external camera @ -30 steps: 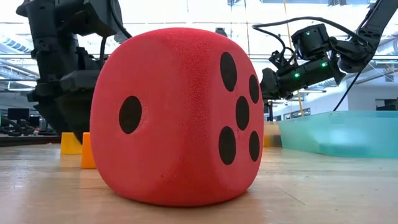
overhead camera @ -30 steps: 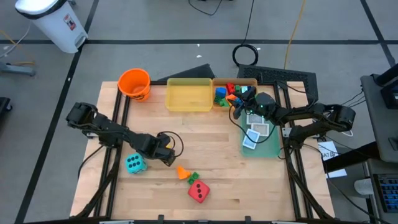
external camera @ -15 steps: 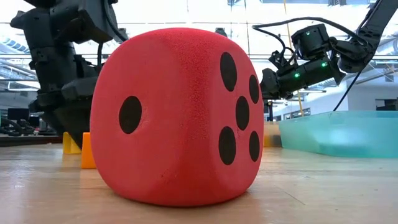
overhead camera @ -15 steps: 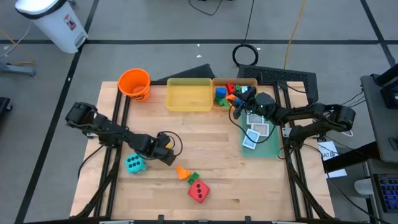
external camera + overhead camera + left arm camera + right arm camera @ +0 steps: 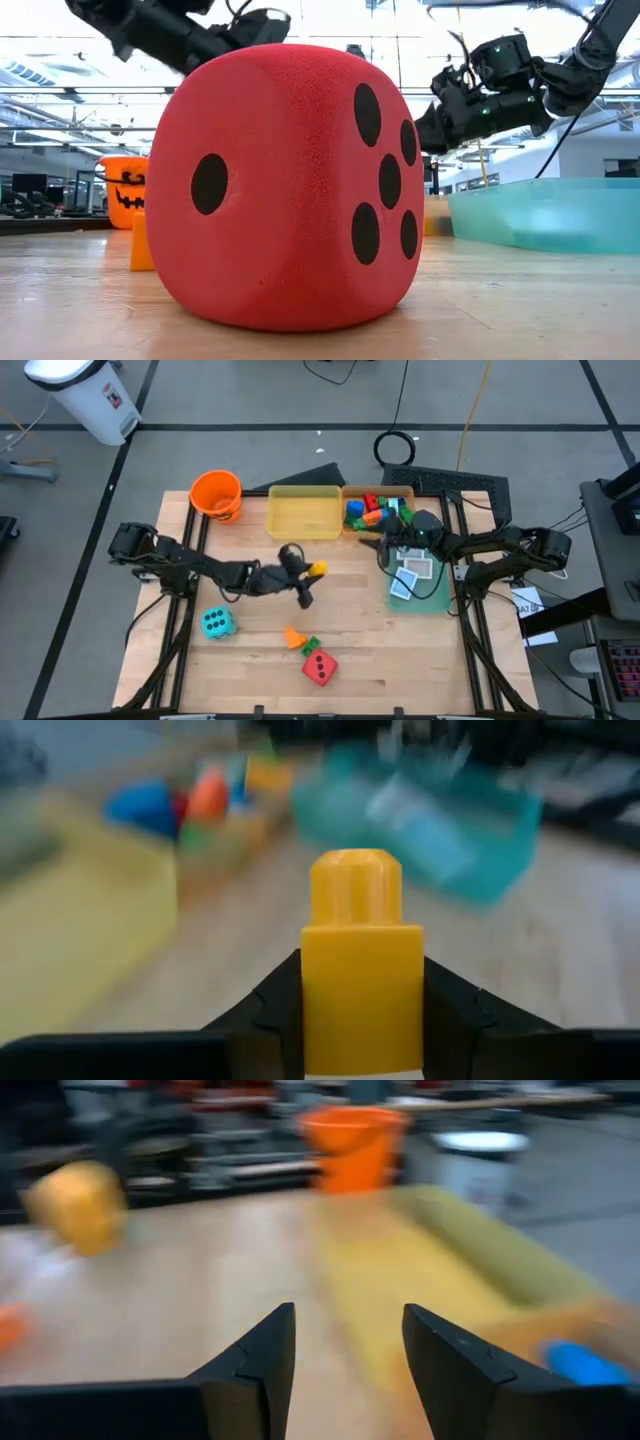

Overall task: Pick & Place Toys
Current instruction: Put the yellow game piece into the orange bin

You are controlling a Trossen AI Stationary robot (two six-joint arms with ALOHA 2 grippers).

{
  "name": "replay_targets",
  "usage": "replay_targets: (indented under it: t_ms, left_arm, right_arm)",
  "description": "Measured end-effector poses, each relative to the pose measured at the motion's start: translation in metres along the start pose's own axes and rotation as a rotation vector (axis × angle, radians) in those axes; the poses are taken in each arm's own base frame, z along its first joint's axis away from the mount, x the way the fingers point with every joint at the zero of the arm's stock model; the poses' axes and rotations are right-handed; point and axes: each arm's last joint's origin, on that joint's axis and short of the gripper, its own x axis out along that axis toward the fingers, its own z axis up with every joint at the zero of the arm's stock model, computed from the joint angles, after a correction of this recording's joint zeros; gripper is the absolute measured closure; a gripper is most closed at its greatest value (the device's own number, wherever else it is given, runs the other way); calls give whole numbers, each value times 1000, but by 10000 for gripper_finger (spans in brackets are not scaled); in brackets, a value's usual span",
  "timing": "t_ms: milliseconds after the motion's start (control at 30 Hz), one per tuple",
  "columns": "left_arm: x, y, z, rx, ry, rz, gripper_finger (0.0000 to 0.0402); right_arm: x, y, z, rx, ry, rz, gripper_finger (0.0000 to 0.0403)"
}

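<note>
My left gripper (image 5: 310, 572) hangs over the middle of the table, shut on a yellow brick (image 5: 362, 970) with one round stud. On the wood nearer the front lie a cyan die (image 5: 216, 623), an orange brick (image 5: 292, 635), a green brick (image 5: 310, 646) and a red die (image 5: 320, 667). The red die fills the low view (image 5: 285, 185). My right gripper (image 5: 345, 1350) is open with nothing between its fingers. It hovers at the far right (image 5: 375, 540), beside the green tray (image 5: 437, 598) that holds white cards (image 5: 415, 568). My left gripper pinches the yellow brick's two opposite side walls (image 5: 312, 990) between its two fingers. The fingers come from the table's left, slanting a little downward. The brick's stud end (image 5: 356, 885) stands free beyond the fingertips. The brick is lifted clear of the table.
Along the far edge stand an orange bucket (image 5: 216, 495), a yellow tray (image 5: 303, 515) and a light brown tray (image 5: 400, 491) with several bricks. Bare wood lies between the trays and the toys near the front.
My left gripper has risen from the table beside the cyan die. It has swung toward the far right and tipped up from pointing steeply down. The yellow brick, on the table a second ago, is now lifted clear. My right gripper has turned at the wrist.
</note>
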Motion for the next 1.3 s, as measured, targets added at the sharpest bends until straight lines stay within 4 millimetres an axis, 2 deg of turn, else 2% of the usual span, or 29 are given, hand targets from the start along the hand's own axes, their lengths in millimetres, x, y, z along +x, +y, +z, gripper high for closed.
replay_targets:
  t_ms: [67,167,367,467,600,767,933,1200,1300]
  left_arm:
    - [4,4,12,35,-87,-38,270]
    - [8,13,24,59,-156,-75,270]
    - [29,25,24,51,-214,-135,270]
    - [40,26,19,48,-244,-221,270]
    - [50,20,21,89,-273,-291,270]
    - [55,14,29,141,-299,-317,270]
    - [52,13,36,160,-339,-322,270]
    - [51,11,35,145,-328,-330,271]
    - [51,10,35,144,-327,-327,271]
  right_arm:
    - [1,7,2,-8,-21,96,250]
    - [3,18,8,-4,-73,140,248]
    - [4,42,20,1,-205,207,215]
    - [6,54,23,-10,-256,249,183]
    - [14,67,26,20,-261,204,138]
    - [31,84,34,35,-244,371,117]
    - [41,90,31,31,-228,397,135]
    - [39,86,34,26,-228,388,225]
    - [39,86,33,23,-222,387,246]
